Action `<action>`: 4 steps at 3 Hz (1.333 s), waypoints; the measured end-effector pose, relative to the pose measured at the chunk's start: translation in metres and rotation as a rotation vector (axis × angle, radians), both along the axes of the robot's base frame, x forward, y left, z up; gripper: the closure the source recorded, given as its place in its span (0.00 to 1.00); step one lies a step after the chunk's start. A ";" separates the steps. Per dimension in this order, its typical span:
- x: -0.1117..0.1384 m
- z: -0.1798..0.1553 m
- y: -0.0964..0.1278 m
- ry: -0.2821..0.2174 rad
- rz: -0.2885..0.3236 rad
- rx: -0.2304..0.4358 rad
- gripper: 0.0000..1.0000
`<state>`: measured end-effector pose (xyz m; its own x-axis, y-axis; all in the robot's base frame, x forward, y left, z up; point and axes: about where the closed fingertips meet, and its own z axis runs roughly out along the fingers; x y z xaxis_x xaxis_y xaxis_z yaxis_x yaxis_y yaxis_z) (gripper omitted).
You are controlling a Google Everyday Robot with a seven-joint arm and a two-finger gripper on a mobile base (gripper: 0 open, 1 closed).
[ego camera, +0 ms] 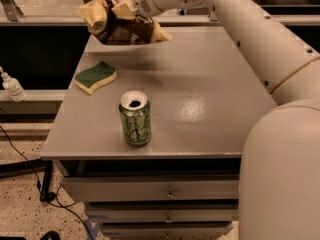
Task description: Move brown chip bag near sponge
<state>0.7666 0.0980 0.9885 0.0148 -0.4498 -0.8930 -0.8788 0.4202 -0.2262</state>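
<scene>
So the gripper (121, 10) is up at the top left of the camera view, hanging over the far left corner of the table (210, 94). It's opening on the brown chip bag (127, 29) from the side, letting go of the crinkled top of the foil. The foil bunches up around the gripper, so not much of it shows, but the bag is clearly off the surface.

The bag droops below the gripper and spreads to both sides, one pale yellow end poking left and the other poking right, with the dark brown middle and white lettering facing the camera. It throws a soft shadow on the tabletop right under it.

The sponge (95, 77) lies flat near the table's left edge, green side up, closer to the camera than the bag and a bit to the left of the gripper. Bag and sponge aren't touching, since the bag is up in the air above the far side of it.

A green soda can (135, 119) stands upright near the front edge, well apart from the bag. The white arm (240, 24) comes in from the right.
</scene>
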 end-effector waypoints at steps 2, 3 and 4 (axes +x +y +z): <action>-0.002 -0.024 0.041 0.013 0.054 0.029 0.36; -0.004 -0.036 0.047 0.023 0.067 0.022 0.13; -0.007 -0.043 0.049 0.028 0.072 0.011 0.00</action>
